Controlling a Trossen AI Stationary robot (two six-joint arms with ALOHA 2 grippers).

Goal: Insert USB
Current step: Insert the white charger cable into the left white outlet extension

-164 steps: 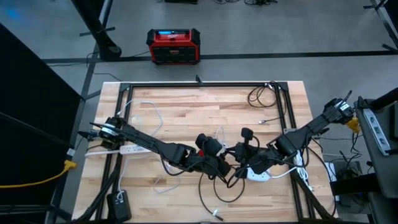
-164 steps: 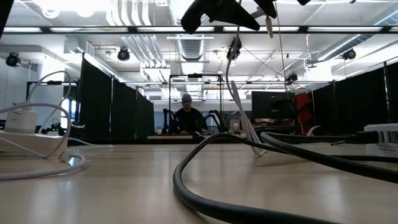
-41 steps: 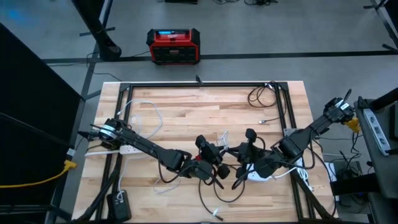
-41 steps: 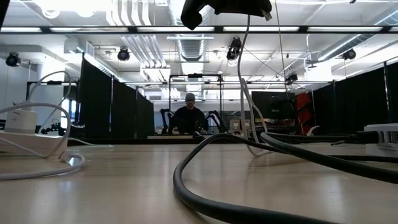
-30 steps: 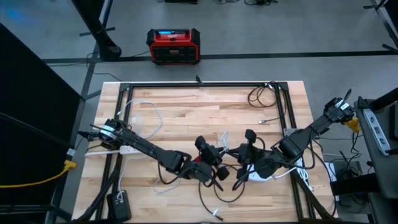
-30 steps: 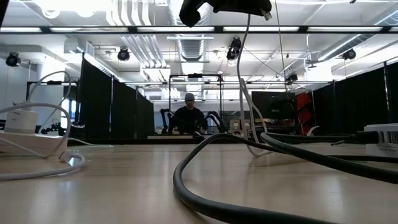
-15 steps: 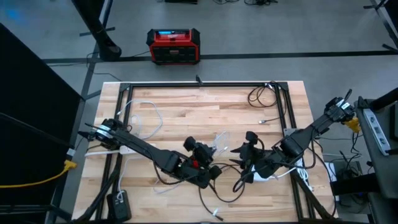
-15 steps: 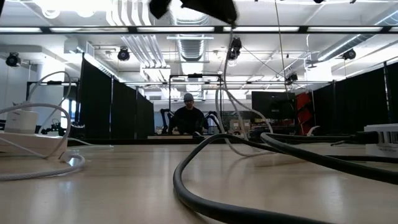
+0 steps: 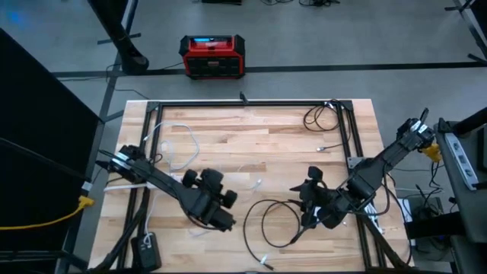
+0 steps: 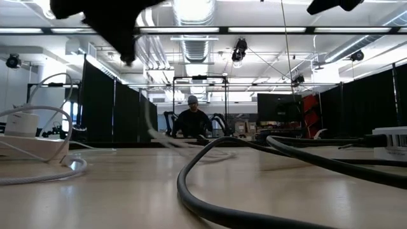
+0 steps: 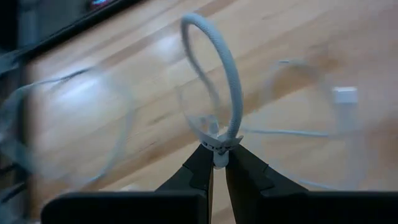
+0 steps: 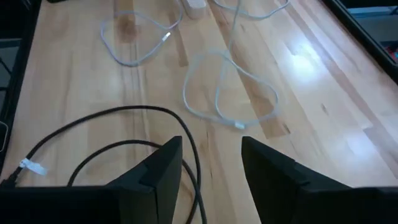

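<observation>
1. Right now the left gripper (image 11: 217, 163) has its fingers pinched tight on a thin white cable (image 11: 217, 74), which arcs up out of the grip in a loop over the wooden table (image 11: 292, 25).
2. Further along that cable, a small white USB plug (image 11: 344, 94) hangs loose near the tabletop, well away from the fingers; so the gripper has the cord, not the connector.
3. Seen from above, the left gripper (image 9: 221, 217) sits left of the table's middle, about midway between the front and back edges, and the right gripper (image 9: 307, 218) is well apart from it on the right.
4. The right gripper (image 12: 208, 162) is partly open and empty, hovering over a black cable (image 9: 278, 221) coiled on the boards.
5. A white power strip (image 10: 19, 124) lies at the left edge of the table; I can't tell whether it has the socket.
6. I'd judge the cable is being carried, with nothing plugged in yet.
7. Next, the plug itself needs a firm hold, lined up square with a port.
</observation>
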